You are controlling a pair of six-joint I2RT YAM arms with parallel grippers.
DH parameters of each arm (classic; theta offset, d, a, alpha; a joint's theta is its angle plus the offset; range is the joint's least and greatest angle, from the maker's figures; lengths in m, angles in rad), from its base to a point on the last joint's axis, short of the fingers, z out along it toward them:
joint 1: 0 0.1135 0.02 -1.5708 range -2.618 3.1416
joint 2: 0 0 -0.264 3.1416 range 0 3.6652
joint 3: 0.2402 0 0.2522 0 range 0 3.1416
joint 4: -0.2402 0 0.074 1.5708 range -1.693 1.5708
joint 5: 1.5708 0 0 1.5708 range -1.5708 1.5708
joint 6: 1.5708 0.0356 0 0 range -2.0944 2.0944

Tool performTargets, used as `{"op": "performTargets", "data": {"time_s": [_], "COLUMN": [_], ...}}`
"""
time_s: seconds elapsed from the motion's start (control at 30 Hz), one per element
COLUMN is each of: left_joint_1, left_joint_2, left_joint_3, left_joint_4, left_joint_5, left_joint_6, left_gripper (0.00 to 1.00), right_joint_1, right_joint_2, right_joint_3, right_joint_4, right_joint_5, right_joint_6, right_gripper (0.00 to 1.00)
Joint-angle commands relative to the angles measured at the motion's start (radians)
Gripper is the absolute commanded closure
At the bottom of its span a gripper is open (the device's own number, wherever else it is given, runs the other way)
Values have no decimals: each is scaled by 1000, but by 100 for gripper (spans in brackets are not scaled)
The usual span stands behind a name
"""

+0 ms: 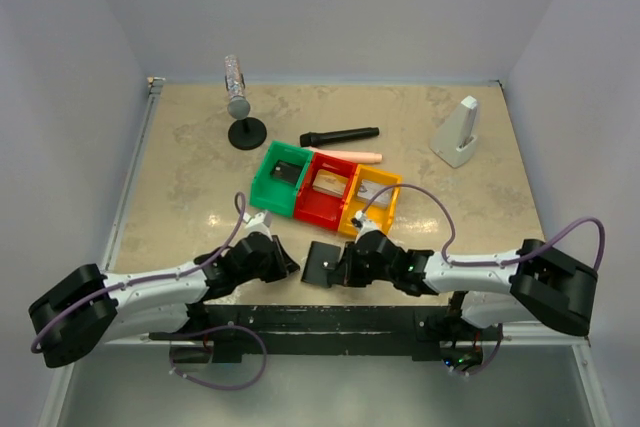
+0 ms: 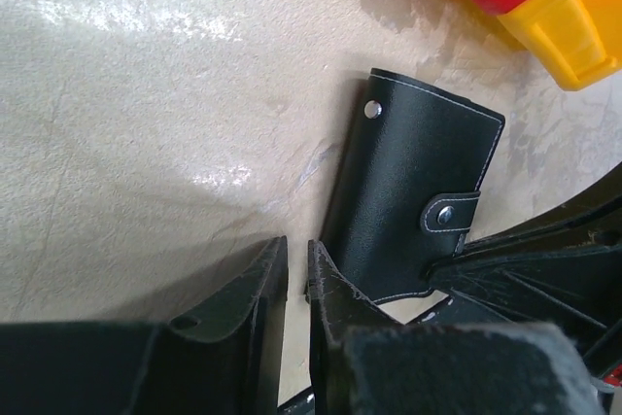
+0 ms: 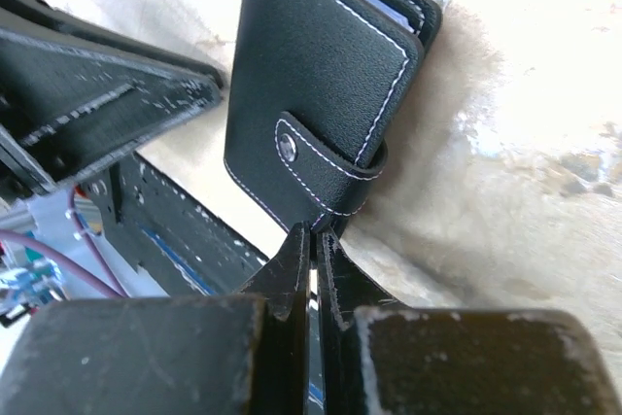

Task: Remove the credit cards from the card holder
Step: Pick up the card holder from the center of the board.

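Fig. 1. One closed card holder (image 2: 413, 191) at the near edge of the table (image 1: 180, 177), between two grippers: left gripper (image 2: 296, 259) slightly parted, empty; right gripper (image 3: 313, 240) closed tight, tips at its edge.

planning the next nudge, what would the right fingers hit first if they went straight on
The wallet, at its near edge by the snap tab; the closed right fingers already grip it.

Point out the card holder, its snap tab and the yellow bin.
card holder (image 2: 413, 191), left wrist view, middle of its black cover.
snap tab (image 3: 330, 170), right wrist view, strap beside the metal snap.
yellow bin (image 2: 578, 41), left wrist view, its outer wall.
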State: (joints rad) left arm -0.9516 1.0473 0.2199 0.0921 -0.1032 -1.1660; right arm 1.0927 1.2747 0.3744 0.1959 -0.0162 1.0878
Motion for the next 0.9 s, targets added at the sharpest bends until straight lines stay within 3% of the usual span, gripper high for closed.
{"op": "performTargets", "data": {"time_s": [0.0, 0.13, 0.2, 0.47, 0.63, 0.87], "left_joint_1": [-4, 2, 8, 31, 33, 33], "left_joint_2": [-76, -199, -266, -412, -487, -494], "left_joint_3": [-2, -40, -50, 143, 154, 98], "left_joint_4": [-15, 15, 8, -368, -250, 72], "left_joint_5": [-33, -55, -67, -164, -31, 271], "left_joint_6": [63, 100, 108, 192, 295, 321], "left_gripper": [79, 69, 59, 17, 16, 20], "right_joint_1": [1, 3, 1, 1, 1, 1], "right_joint_2": [-69, -164, -239, -468, -523, -538], "right_joint_3": [-31, -19, -12, 127, 208, 253], "right_joint_4": [-1, -76, -119, -407, -492, -467], "right_joint_5": [18, -39, -59, -117, -169, -266], "right_joint_6": [-87, -175, -215, -400, -456, -473], "right_gripper": [100, 100, 100, 100, 100, 100]}}
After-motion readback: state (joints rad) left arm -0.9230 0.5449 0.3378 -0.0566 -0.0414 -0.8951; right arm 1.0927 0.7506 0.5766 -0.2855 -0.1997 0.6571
